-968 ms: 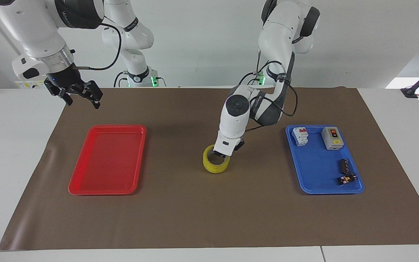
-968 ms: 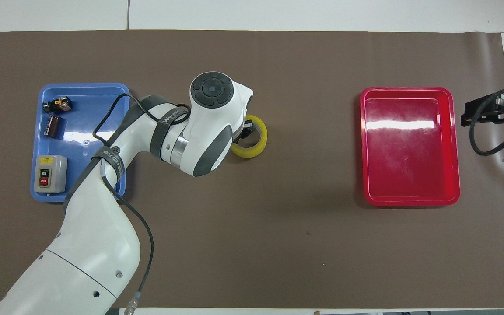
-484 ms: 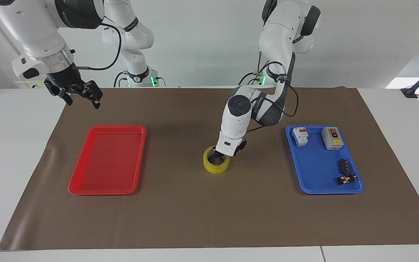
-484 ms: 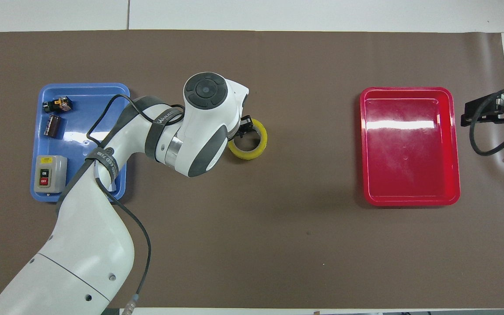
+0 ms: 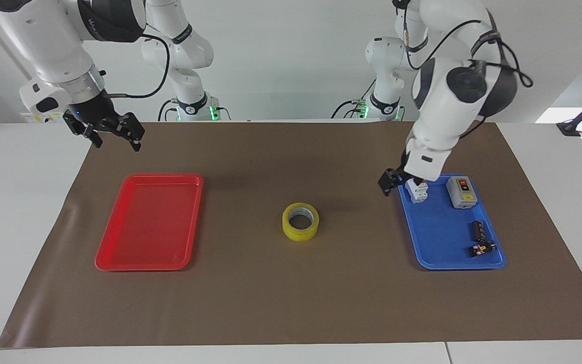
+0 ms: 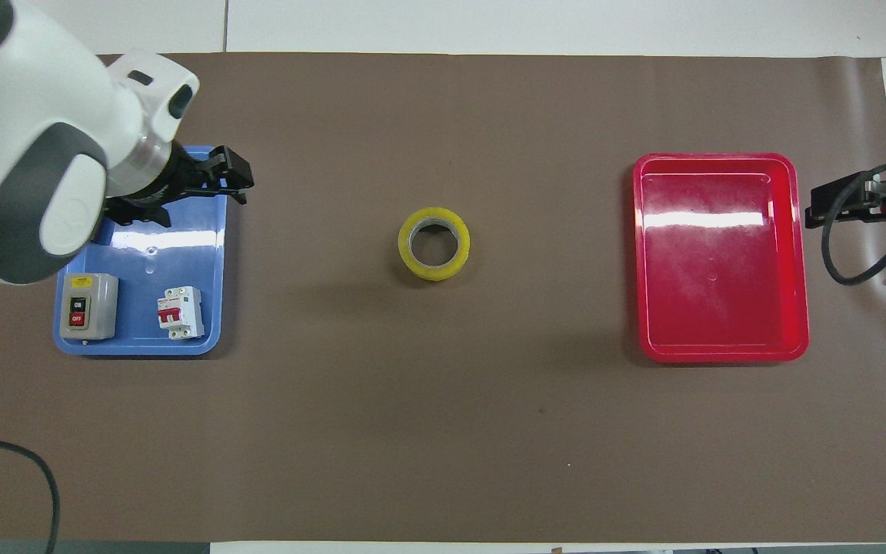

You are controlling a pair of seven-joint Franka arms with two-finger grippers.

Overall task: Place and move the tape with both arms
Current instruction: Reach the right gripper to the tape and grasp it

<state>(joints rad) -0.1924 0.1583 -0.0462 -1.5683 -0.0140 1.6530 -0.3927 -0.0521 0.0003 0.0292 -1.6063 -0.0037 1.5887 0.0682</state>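
Observation:
The tape (image 5: pixel 300 234) (image 6: pixel 433 268), a yellow roll with a pale core, lies flat on the middle of the brown mat with nothing touching it. My left gripper (image 5: pixel 396 182) (image 6: pixel 228 175) hangs open and empty in the air over the edge of the blue tray (image 5: pixel 437 242) that faces the tape, well apart from the roll. My right gripper (image 5: pixel 115 139) (image 6: pixel 858 204) waits open and empty above the mat's edge, beside the red tray (image 5: pixel 149 222) toward the right arm's end of the table.
The red tray (image 6: pixel 720 261) holds nothing. The blue tray (image 6: pixel 181 246) carries a white circuit breaker (image 5: pixel 417 190) (image 6: pixel 179 312), a grey switch box (image 5: pixel 461 192) (image 6: pixel 87 305), a black cylinder (image 5: pixel 478 230) and a small dark part (image 5: pixel 482 248).
My left gripper opened and let go of the tape, then rose and swung away to above the blue tray. The tape stays flat on the mat. The right arm barely moved.

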